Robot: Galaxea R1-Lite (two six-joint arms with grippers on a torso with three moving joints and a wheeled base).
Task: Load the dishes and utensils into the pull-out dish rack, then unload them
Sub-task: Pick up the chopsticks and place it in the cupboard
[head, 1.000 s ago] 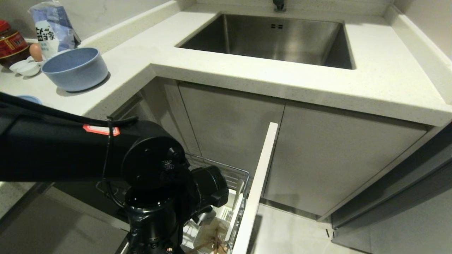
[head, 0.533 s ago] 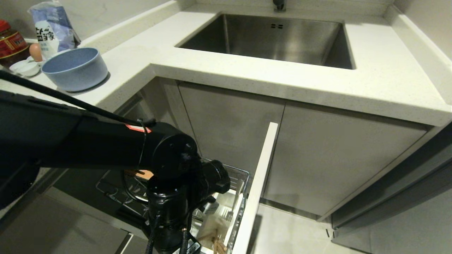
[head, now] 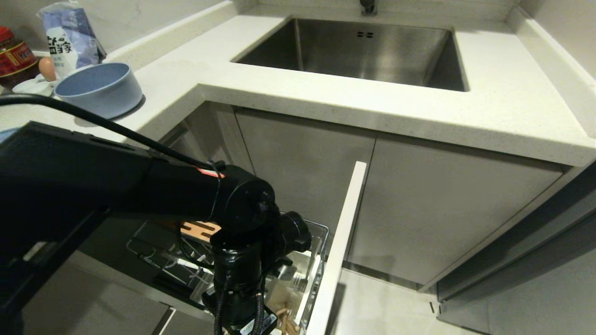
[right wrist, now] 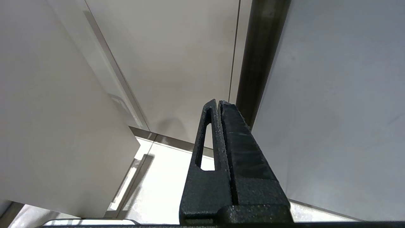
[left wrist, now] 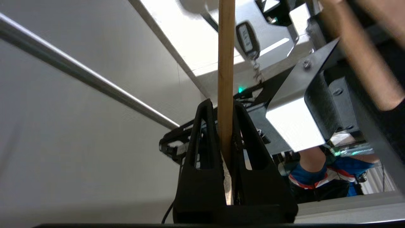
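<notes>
In the left wrist view my left gripper [left wrist: 221, 104] is shut on a light wooden chopstick [left wrist: 226, 63], which runs straight out past the fingertips. A second tan stick [left wrist: 364, 60] slants past, blurred. In the head view the black left arm [head: 242, 260] reaches down over the pull-out dish rack [head: 319, 235] and hides the gripper; wooden ends [head: 286, 323] show beneath the wrist. The rack stands pulled out, with its slotted wooden bar [head: 200, 229] and white caddy [head: 305, 272] showing. The blue bowl [head: 98, 88] sits on the counter at the left. My right gripper [right wrist: 218, 102] hangs shut and empty beside cabinet fronts.
The rack's pale front panel [head: 344, 232] stands out from the cabinets. The steel sink [head: 363, 51] is set into the white counter [head: 503, 107]. A bag [head: 70, 37], a jar [head: 14, 56], an egg and small white saucers crowd the far left. A person's leg [left wrist: 311, 164] shows behind the robot's base.
The left arm has swung to the right over the rack. Its wrist has shifted towards the front panel, and the wooden bar has come into sight. The right arm has not moved.
</notes>
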